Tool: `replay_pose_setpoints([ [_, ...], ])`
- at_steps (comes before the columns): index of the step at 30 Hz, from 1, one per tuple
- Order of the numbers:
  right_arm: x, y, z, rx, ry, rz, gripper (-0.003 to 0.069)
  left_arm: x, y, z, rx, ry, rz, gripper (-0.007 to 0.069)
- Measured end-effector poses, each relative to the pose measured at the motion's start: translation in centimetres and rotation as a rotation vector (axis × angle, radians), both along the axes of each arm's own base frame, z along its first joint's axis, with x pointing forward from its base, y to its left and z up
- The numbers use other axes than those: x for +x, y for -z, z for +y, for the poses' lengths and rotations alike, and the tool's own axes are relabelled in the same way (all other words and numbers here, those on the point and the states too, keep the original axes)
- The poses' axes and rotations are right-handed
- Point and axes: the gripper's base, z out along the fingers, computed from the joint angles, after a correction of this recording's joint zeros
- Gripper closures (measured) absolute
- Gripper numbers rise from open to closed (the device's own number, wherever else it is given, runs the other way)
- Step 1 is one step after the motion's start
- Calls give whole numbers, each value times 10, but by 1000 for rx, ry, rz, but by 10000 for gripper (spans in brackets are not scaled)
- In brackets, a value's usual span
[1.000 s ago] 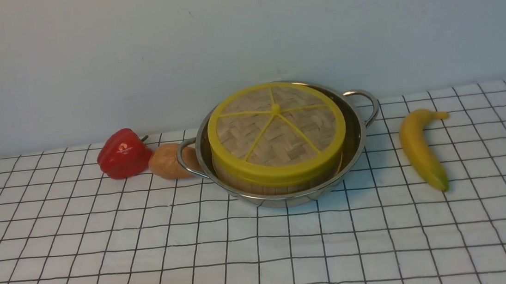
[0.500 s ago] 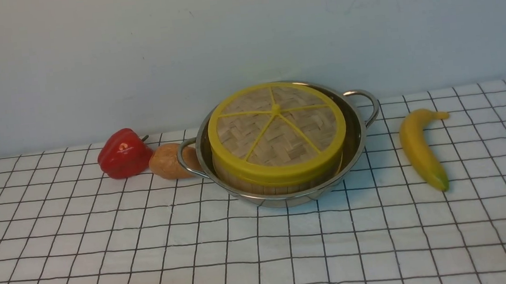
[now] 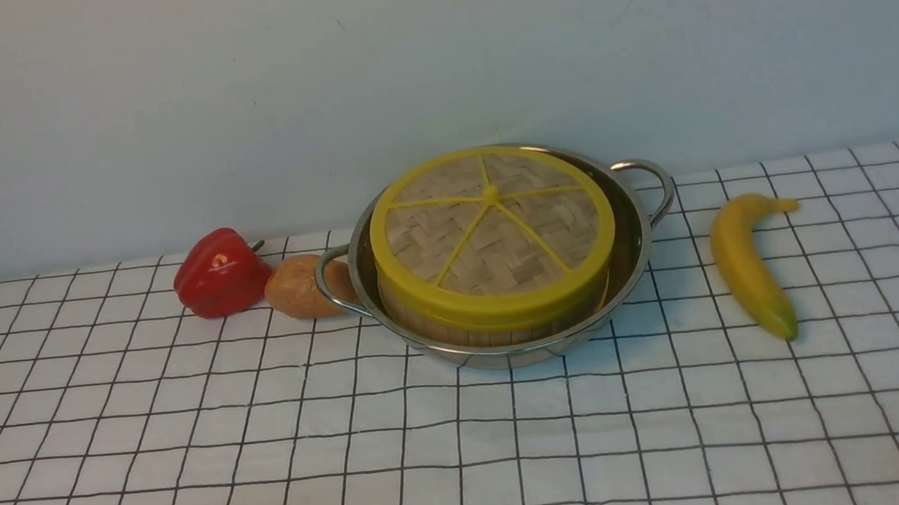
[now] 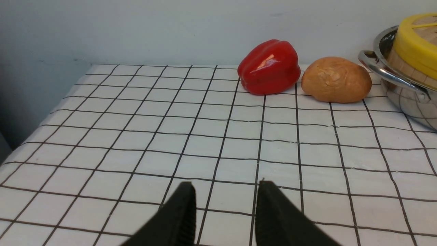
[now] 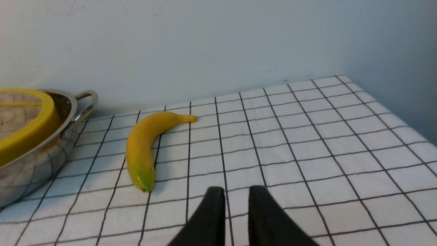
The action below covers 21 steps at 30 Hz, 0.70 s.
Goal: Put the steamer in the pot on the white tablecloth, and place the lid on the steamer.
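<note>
Steamer (image 3: 498, 324) sits in pot (image 3: 633, 255), lid (image 3: 491, 232) on top, mid-rear of white tablecloth (image 3: 468, 449). Task looks complete (nothing left). Left tool (image 4: 225, 208) and right tool (image 5: 236, 213): jaws apart, empty.

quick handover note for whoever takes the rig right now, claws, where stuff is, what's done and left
Left claw: open, empty, low over the cloth, clear of the pepper and bun.
Right claw: narrow gap, empty, near the banana.
Steamer sits in the pot; lid sits on the steamer.
Done: both placements. Left: nothing apparent.
</note>
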Motion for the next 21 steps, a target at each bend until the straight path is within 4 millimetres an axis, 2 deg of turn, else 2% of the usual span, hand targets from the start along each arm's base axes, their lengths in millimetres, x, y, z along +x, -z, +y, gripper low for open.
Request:
replay_pose_setpoints([
  [7, 1, 10, 3, -137, -80, 34, 515, 0, 0, 0, 1, 0, 0, 382],
  [21, 2, 8, 4, -143, -93, 6, 483, 0, 0, 0, 1, 0, 0, 382],
])
